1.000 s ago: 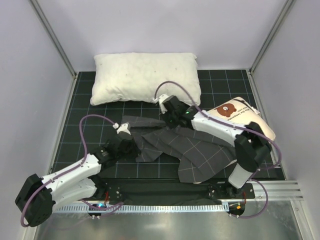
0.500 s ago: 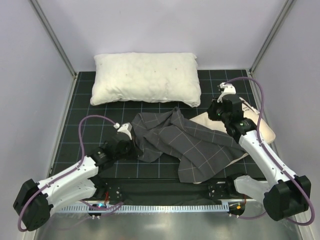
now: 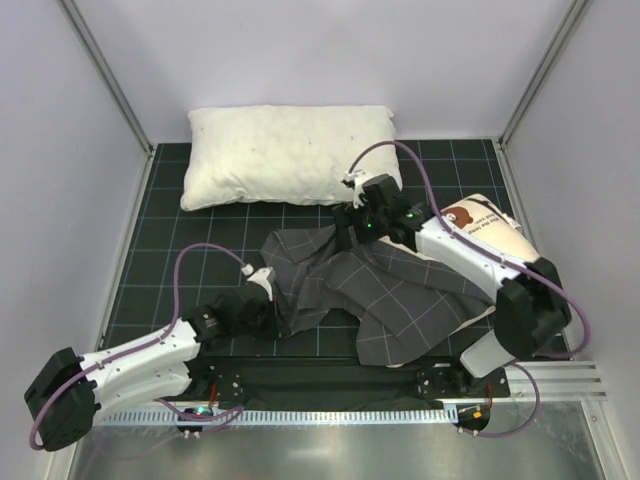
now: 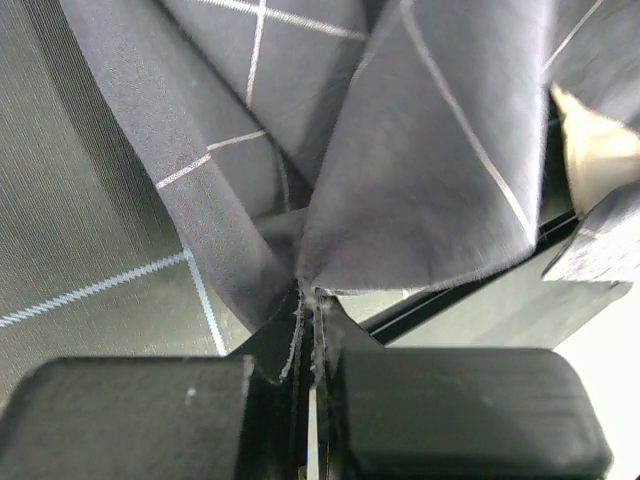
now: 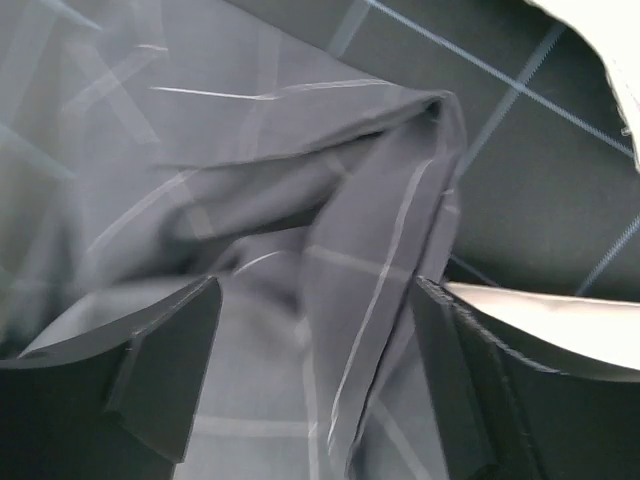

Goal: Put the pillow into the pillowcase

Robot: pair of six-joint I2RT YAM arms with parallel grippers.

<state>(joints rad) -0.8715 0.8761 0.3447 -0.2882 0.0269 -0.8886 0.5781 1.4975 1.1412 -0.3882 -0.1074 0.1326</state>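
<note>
The dark grey grid pillowcase (image 3: 385, 295) lies crumpled in the middle of the mat. My left gripper (image 3: 264, 290) is shut on its left edge; in the left wrist view the cloth (image 4: 400, 150) fans out from the closed jaws (image 4: 308, 295). My right gripper (image 3: 344, 238) hangs open over the case's back fold, and a ridge of fabric (image 5: 380, 260) lies between its spread fingers (image 5: 170, 350). The cream pillow (image 3: 475, 225) with the bear print lies at the right, its near-left part under the pillowcase and partly behind the right arm.
A large plain white pillow (image 3: 290, 155) lies across the back of the black grid mat (image 3: 180, 250). Grey walls stand close on the left, back and right. The arms' metal base rail (image 3: 330, 410) runs along the near edge.
The right arm swung out to the right, then came back over the pillowcase's back fold, and its jaws opened. The left gripper shifted slightly nearer and rightward, still gripping the cloth.
</note>
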